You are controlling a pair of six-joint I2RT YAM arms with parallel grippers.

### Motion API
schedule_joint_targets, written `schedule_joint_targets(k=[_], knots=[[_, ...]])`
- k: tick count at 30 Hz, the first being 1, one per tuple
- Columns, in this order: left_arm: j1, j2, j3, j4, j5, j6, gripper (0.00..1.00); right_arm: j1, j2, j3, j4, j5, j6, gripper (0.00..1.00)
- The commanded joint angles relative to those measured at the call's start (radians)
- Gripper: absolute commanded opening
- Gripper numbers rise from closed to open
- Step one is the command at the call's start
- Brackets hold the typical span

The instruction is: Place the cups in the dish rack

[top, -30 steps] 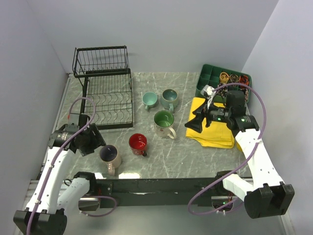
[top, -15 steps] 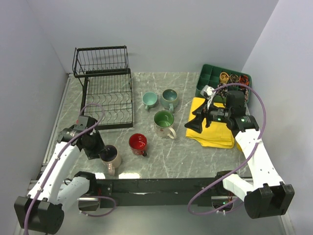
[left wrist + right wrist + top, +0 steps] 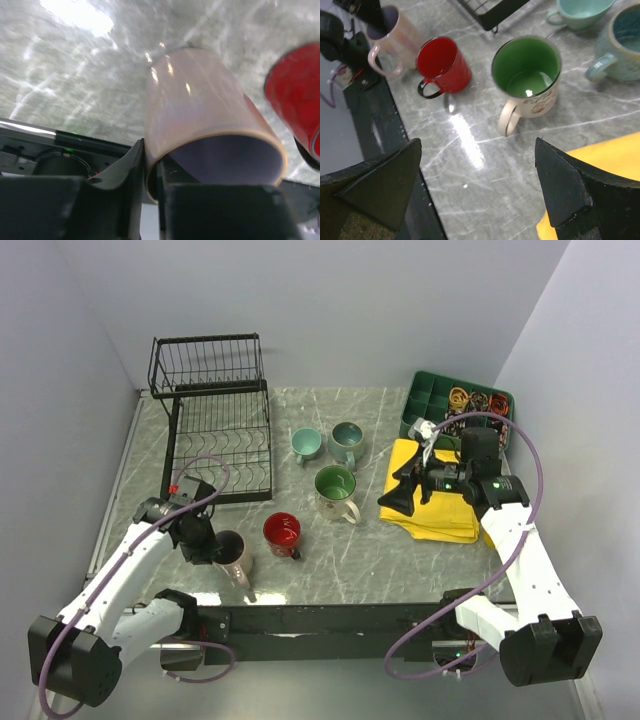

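The left end effector (image 3: 150, 175) was clenched on the rim of the beige ceramic mug with the dark purple inside (image 3: 200, 115), with 1 finger inside the wall and 1 outside. That mug was at the near-left part of the grey marbled desk (image 3: 330, 565), beside the red ceramic mug (image 3: 282, 532) and apart from the black wire dish rack (image 3: 215, 440). The right end effector (image 3: 393, 498) hung released, jaws wide, by the yellow cloth (image 3: 440, 512).

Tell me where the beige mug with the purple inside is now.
In the top view the beige mug sits at the left of the table's near edge, just left of the red mug, its rim pinched by the left gripper.
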Motion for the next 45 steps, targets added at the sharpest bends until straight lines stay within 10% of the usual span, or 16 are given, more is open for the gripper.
schedule_joint_targets(k=[1,15,26,35,45], knots=[[-0.004,-0.028,0.018,0.044,-0.043,-0.037,0.06,0.027,0.027,0.073,-0.092,-0.02,-0.064,1.0],[-0.081,-0.093,0.409,0.074,-0.051,0.073,0.01,0.221,0.24,0.457,-0.345,0.129,-0.073,1.0],[-0.401,0.454,0.94,0.191,-0.267,0.056,0.01,0.353,0.432,0.869,-0.308,0.419,0.247,1.0],[-0.477,0.763,1.253,0.203,-0.281,0.029,0.01,0.434,0.418,0.732,-0.179,0.879,0.415,1.0],[-0.506,0.818,1.305,0.22,-0.255,-0.011,0.01,0.448,0.532,0.787,-0.156,1.006,0.472,0.86]])
